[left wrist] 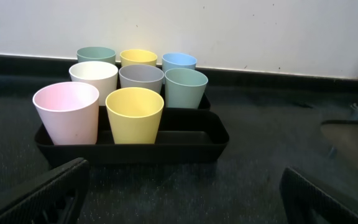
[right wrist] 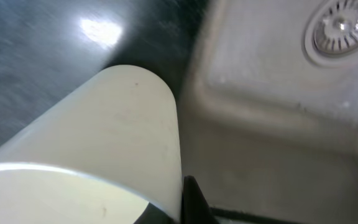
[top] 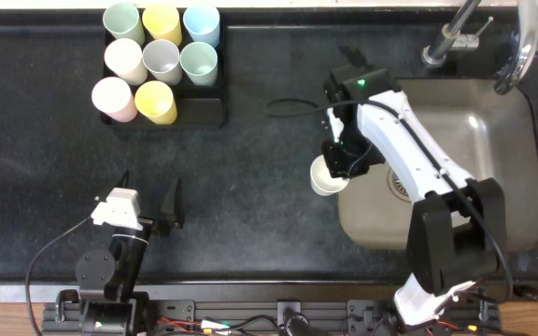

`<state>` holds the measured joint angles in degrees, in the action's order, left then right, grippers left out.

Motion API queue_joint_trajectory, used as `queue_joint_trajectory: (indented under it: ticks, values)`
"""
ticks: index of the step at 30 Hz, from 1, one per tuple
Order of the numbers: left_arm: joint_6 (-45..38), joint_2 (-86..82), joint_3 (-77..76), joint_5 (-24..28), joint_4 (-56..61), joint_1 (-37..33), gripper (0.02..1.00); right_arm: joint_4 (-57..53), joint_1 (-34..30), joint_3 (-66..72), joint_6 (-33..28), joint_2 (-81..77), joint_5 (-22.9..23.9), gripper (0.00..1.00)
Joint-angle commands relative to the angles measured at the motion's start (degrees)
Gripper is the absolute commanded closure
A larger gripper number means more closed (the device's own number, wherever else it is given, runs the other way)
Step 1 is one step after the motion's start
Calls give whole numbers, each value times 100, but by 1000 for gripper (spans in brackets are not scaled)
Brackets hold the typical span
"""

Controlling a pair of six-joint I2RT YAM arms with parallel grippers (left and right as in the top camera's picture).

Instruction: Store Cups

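Note:
A black tray (top: 205,113) at the counter's back left holds several pastel cups (top: 162,61), with its right end bare. In the left wrist view the same tray (left wrist: 197,144) and cups (left wrist: 134,112) stand straight ahead. My left gripper (top: 149,192) sits open near the front left, well short of the tray, its fingers (left wrist: 42,194) wide apart with nothing between them. My right gripper (top: 346,161) is shut on a cream cup (top: 325,177) at the sink's left rim. The cream cup (right wrist: 104,149) is tilted, with one dark finger (right wrist: 194,202) against it.
A steel sink (top: 493,121) with a drain (right wrist: 344,28) takes up the right side, and a faucet (top: 456,37) stands behind it. My right arm's black cable (top: 292,105) loops above the dark counter (top: 250,215) between tray and sink.

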<state>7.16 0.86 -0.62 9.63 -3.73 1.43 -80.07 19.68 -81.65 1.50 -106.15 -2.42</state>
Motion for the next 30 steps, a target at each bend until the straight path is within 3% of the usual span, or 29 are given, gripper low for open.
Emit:
queue_joint_trajectory:
  ticks: [1, 10, 19, 30]
  values:
    - [44, -70, 17, -24, -7, 20, 18, 101, 179, -525, 57, 361, -278, 956]
    - [42, -70, 17, -22, -7, 20, 18, -46, 334, -3254, 153, 420, -551, 958]
    - [42, -70, 17, -22, -7, 20, 18, 1003, 826, -4164, 190, -76, -1945, 961]
    - [42, -70, 17, -22, -7, 20, 18, 1429, 1569, -4164, 979, -1340, -1867, 958]
